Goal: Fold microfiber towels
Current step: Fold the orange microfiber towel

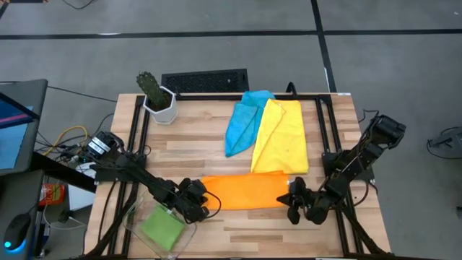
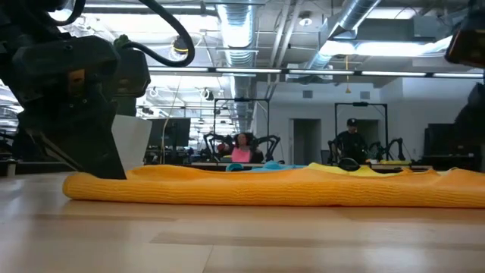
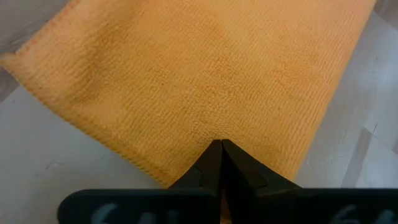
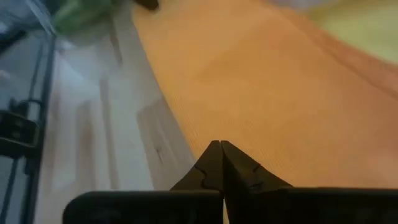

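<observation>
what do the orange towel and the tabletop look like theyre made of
Orange towel: soft knitted microfiber, matte, judging by the fine looped rows and stitched hem in the left wrist view. Tabletop: pale wood planks, likely butcher block, smooth with a slight sheen; grain and plank seams show.

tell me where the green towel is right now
In the high view the green towel lies folded in a clear container at the table's front left corner, just beside the left gripper and the orange towel.
</observation>
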